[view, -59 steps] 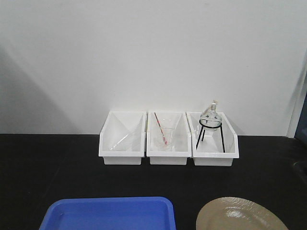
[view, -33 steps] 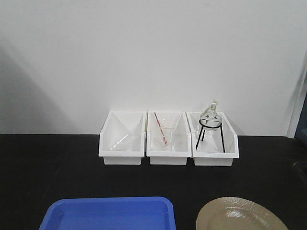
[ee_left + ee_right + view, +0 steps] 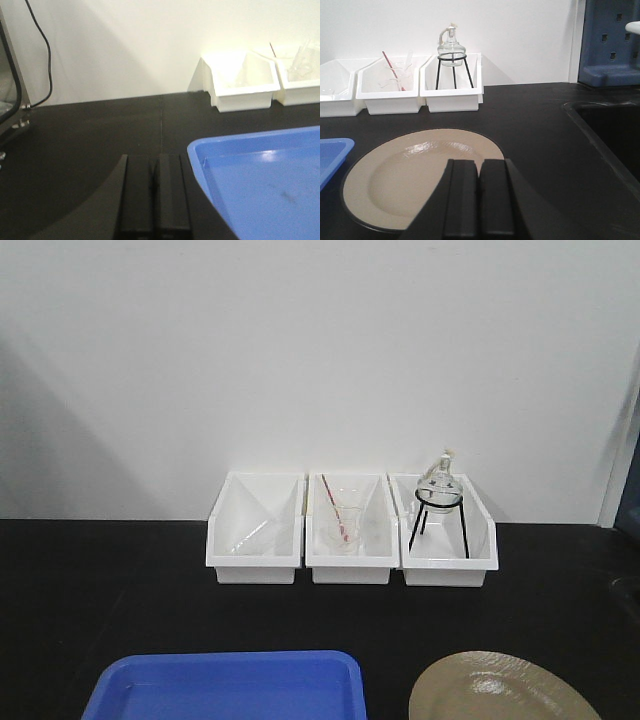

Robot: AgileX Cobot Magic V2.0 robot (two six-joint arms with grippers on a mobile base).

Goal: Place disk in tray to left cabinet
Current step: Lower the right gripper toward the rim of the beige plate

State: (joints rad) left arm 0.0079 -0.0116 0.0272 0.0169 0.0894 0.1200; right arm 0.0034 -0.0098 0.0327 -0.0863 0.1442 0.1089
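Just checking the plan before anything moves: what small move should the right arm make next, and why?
Probably open the right gripper and ease it down toward the near rim of the disk. Its jaws are shut with nothing between them. The disk lies flat on the black counter, beside the blue tray rather than in it, so it needs grasping first.

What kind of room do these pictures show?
Probably a laboratory: a black bench with white bins, a glass vessel on a black tripod, and a sink set into the bench.
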